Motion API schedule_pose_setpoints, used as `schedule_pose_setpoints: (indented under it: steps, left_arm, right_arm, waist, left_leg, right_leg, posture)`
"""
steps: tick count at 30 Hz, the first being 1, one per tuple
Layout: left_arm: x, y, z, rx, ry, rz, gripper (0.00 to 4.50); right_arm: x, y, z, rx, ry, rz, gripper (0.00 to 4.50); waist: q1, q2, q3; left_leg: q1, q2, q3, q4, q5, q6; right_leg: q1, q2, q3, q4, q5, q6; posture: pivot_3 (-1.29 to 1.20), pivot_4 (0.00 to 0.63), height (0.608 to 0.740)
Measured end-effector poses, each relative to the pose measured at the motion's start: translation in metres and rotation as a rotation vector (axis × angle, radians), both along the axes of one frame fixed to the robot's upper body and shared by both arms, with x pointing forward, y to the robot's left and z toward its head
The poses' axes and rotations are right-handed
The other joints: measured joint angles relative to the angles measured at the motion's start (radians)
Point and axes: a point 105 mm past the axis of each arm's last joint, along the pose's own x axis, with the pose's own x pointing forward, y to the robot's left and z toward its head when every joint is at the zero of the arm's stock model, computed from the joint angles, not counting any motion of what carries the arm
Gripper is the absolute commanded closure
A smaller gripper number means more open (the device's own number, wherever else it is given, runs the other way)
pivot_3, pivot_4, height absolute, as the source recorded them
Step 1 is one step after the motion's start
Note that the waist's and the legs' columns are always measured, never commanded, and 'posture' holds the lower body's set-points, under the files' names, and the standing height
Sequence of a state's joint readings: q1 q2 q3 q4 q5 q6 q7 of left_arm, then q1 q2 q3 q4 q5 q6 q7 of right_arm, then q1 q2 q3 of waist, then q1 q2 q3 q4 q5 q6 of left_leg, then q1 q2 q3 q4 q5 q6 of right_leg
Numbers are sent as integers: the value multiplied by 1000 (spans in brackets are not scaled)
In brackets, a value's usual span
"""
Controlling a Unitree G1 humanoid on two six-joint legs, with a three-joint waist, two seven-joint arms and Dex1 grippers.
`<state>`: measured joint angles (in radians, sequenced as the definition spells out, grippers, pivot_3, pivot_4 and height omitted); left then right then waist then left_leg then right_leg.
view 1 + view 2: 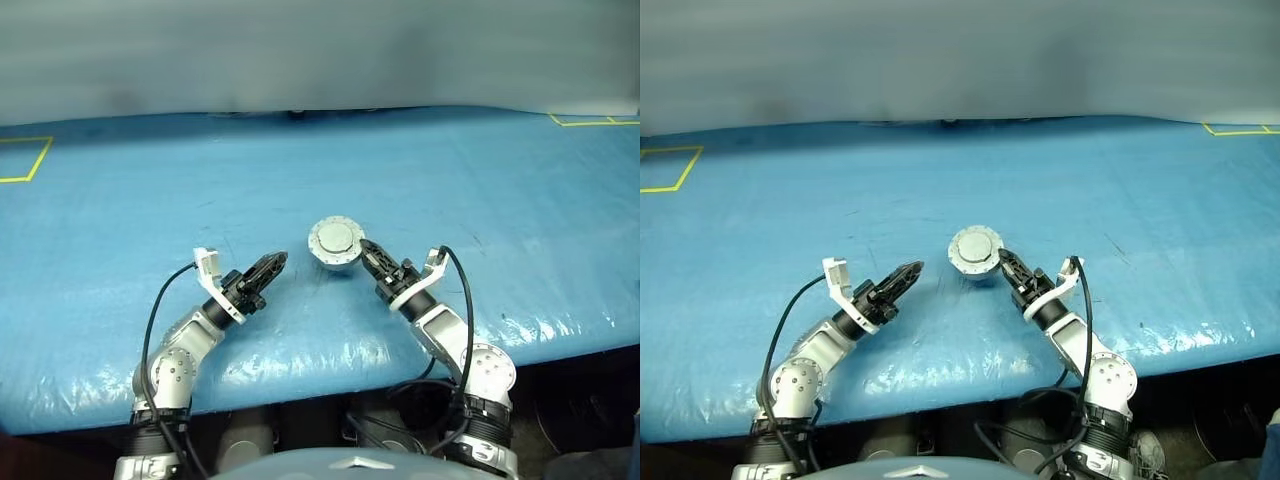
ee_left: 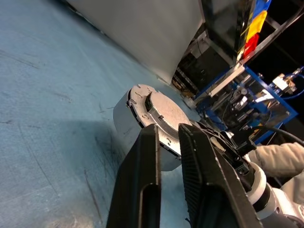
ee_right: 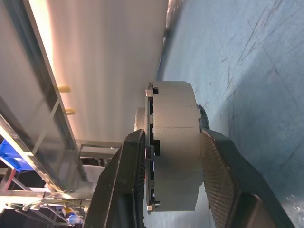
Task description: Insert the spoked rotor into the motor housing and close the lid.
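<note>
The motor housing (image 1: pixel 336 262) is held just above the middle of the blue table (image 1: pixel 480 200) with the lid (image 1: pixel 333 238), plain grey face up, seated on its top. My right gripper (image 1: pixel 366 250) is shut on the housing (image 3: pixel 175 142): one finger presses on the lid's face (image 3: pixel 151 142) and the other on the underside. My left gripper (image 1: pixel 275 263) hovers to the housing's left, apart from it. Its fingers (image 2: pixel 147 161) stand slightly open with nothing between them, pointing at the housing's wall (image 2: pixel 124 121) and lid (image 2: pixel 161 111). The spoked rotor is hidden.
Yellow tape marks lie at the table's far left (image 1: pixel 25 160) and far right (image 1: pixel 590 120) corners. The table's front edge (image 1: pixel 330 365) runs just below both wrists. A grey wall (image 1: pixel 320 50) rises behind the table.
</note>
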<state>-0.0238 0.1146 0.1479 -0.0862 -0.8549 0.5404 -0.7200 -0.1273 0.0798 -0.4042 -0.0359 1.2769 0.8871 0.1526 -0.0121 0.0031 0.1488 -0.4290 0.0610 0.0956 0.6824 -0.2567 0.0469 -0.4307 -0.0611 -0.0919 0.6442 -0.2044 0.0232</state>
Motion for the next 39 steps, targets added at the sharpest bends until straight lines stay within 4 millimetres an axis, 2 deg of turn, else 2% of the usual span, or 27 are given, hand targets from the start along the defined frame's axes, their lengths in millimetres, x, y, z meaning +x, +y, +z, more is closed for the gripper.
schedule_pose_setpoints:
  steps: [7,22,35,39]
  left_arm:
    - [-1,-6,2,-128,68,-21,31]
    - [-1,-19,9,-215,143,-109,31]
    - [-3,-30,10,-223,147,-147,31]
    - [-4,-31,8,-225,153,-146,948]
  right_arm:
    - [2,4,13,53,-40,19,3174]
    - [-10,34,25,58,-85,177,3174]
    - [-24,56,30,-35,-134,292,3174]
    - [-24,55,32,-40,-147,285,3174]
  waist:
    - [0,0,0]
    - [0,0,0]
    - [1,0,0]
    - [1,0,0]
  left_leg:
    - [0,0,0,0,0,0]
    - [0,-1,0,0,0,0]
    - [0,-1,0,1,0,0]
    - [0,-1,0,1,0,0]
  right_leg:
    - [0,0,0,0,0,0]
    - [0,0,0,0,0,0]
    - [0,0,0,0,0,0]
    - [0,0,0,0,0,0]
  posture:
    - [0,150,740]
    - [0,150,740]
    - [0,150,740]
    - [0,150,740]
